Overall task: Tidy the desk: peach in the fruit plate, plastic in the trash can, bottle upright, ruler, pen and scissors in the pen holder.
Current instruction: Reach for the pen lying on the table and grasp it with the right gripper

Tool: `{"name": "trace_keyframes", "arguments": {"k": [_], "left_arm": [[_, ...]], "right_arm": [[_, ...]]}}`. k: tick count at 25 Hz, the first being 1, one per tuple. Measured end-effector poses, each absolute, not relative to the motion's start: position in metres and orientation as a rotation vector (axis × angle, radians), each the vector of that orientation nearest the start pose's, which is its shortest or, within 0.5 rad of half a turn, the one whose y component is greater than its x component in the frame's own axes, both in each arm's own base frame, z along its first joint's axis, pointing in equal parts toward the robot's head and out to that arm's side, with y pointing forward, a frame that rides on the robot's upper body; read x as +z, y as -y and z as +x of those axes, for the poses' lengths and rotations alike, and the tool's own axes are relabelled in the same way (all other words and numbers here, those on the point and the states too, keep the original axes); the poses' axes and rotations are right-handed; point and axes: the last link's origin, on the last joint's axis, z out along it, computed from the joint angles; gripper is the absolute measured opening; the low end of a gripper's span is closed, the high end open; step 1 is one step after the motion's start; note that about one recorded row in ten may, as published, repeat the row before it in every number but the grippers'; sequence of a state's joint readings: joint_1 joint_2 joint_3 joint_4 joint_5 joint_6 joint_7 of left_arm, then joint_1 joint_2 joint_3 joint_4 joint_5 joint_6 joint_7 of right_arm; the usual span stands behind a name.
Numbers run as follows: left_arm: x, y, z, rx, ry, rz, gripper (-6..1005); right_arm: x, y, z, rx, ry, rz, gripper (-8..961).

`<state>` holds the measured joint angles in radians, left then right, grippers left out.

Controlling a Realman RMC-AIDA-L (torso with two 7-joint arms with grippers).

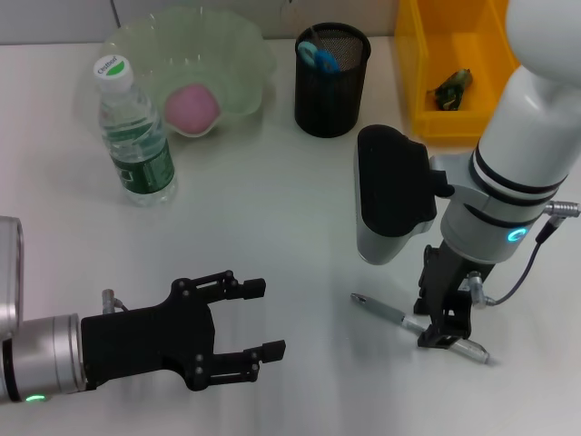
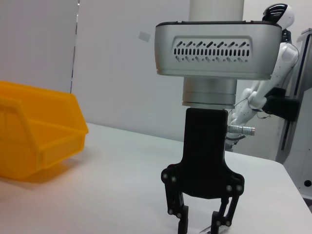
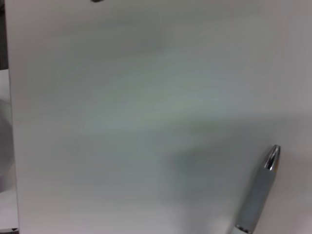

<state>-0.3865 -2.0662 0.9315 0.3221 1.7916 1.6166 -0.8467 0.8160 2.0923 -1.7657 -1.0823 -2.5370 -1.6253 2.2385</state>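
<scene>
A silver pen (image 3: 257,195) lies on the white desk surface (image 3: 122,122), only its tapered metallic tip end and part of its grey barrel in view, with the rest running out of the picture. A soft shadow spreads over the desk just beside the pen's tip. A dark strip runs along one edge of the desk surface, and a small dark shape (image 3: 97,1) pokes in at another edge, too little of it visible to identify.

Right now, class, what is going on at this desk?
The right end effector is down over the pen lying on the desk, fingers either side of it. The left end effector hovers open nearby. The peach sits in the fruit plate, the bottle stands upright, and plastic lies in the yellow bin.
</scene>
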Motion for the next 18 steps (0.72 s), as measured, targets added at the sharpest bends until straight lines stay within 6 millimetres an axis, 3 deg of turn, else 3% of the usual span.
{"name": "trace_keyframes", "arguments": {"k": [18], "left_arm": [[-0.0584,-0.2404,-0.2909,-0.873,0.363,-2.831,768]], "right_arm": [[-0.0838,-0.3167,0.1597,-1.141,-0.068,-2.999,312]]}}
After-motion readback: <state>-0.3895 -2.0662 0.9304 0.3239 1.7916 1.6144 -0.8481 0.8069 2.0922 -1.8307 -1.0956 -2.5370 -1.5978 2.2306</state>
